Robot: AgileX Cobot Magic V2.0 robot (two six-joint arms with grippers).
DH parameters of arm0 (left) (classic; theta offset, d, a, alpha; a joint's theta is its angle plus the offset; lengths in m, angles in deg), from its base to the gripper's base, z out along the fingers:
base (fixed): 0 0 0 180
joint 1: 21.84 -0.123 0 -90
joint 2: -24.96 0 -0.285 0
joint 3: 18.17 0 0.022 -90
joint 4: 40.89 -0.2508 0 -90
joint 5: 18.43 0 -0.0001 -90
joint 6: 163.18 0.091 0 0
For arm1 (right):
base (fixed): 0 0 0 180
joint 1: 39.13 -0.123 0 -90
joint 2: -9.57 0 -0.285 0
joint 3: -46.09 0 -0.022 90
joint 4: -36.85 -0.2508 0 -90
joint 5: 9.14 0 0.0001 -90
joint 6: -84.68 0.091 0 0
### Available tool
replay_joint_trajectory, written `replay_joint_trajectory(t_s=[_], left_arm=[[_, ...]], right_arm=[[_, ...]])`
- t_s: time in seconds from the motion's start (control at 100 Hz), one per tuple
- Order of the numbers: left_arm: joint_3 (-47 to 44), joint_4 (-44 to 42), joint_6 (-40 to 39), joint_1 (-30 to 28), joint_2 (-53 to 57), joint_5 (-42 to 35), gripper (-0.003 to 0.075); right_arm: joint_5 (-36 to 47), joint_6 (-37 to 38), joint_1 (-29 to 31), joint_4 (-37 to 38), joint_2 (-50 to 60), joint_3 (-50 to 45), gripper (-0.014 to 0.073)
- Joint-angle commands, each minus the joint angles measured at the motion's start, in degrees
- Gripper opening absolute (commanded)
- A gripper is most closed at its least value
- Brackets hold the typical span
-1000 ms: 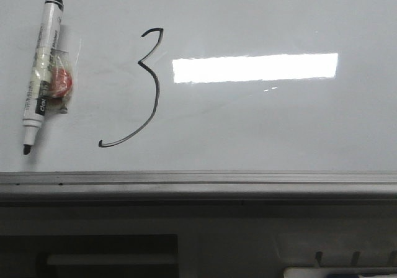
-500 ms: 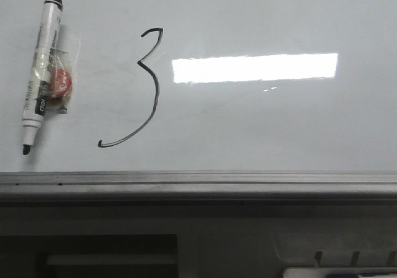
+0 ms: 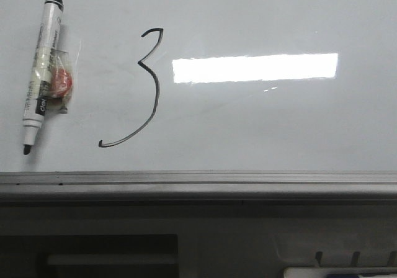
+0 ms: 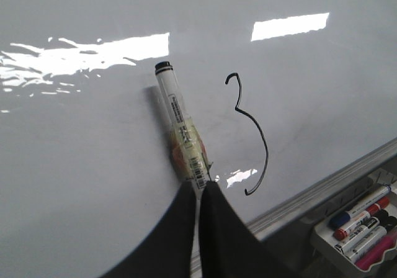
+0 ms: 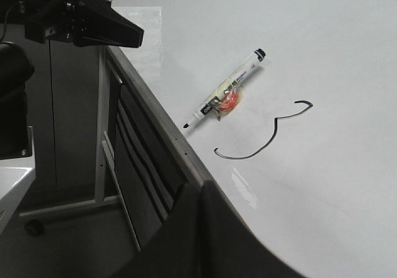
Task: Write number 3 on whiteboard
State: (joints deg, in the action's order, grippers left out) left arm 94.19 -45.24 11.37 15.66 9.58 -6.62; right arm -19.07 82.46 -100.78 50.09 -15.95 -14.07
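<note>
The number 3 [image 3: 140, 90] stands finished in black on the whiteboard [image 3: 279, 123], the uncapped marker [image 3: 41, 73] lying just to its left, while the left hand [image 4: 200, 194] and right hand [image 5: 200, 194] both sit pressed closed, gripping nothing.

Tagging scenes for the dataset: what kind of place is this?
Probably an office or lab: a whiteboard laid flat, a drawn number 3 on it, a loose marker beside it, and a tray of markers past its metal ledge.
</note>
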Motion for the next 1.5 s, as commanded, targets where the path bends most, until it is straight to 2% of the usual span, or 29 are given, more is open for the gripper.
replay_joint_trajectory(t_s=[0.0,0.12,0.34,0.53,0.69,0.87,0.92,1.09,1.49], left_arm=[[1.0,0.2,-0.1,-0.7,-0.6,-4.5,-0.002],[1.0,0.2,-0.1,-4.7,-0.6,-4.6,-0.002],[0.8,0.3,0.0,-18.2,0.0,-3.8,-0.002],[-3.3,3.4,4.0,-27.3,6.2,-3.8,-0.002],[-6.9,5.5,4.1,-33.1,9.3,-4.4,-0.002],[-10.3,7.1,4.1,-34.4,9.3,-4.2,-0.002],[-10.2,7.0,4.1,-34.6,9.3,-0.2,-0.002],[-10.2,6.5,4.1,-35.6,9.4,5.0,-0.002],[-10.2,6.4,4.1,-35.7,9.3,4.8,-0.002]], right_arm=[[4.5,0.0,0.3,0.1,-0.2,1.5,-0.0061],[4.5,0.0,0.3,0.1,-0.2,1.5,-0.0061],[4.5,0.0,0.3,0.1,-0.2,1.5,-0.0061],[4.5,0.0,0.3,0.1,-0.2,1.5,-0.0061],[4.5,0.0,0.3,0.1,-0.2,1.5,-0.0061],[4.5,0.0,0.3,0.1,-0.2,1.5,-0.0061],[4.5,0.0,0.3,0.1,-0.2,1.5,-0.0061],[4.5,0.0,0.3,0.1,-0.2,1.5,-0.0061],[4.5,0.0,0.3,0.1,-0.2,1.5,-0.0061]])
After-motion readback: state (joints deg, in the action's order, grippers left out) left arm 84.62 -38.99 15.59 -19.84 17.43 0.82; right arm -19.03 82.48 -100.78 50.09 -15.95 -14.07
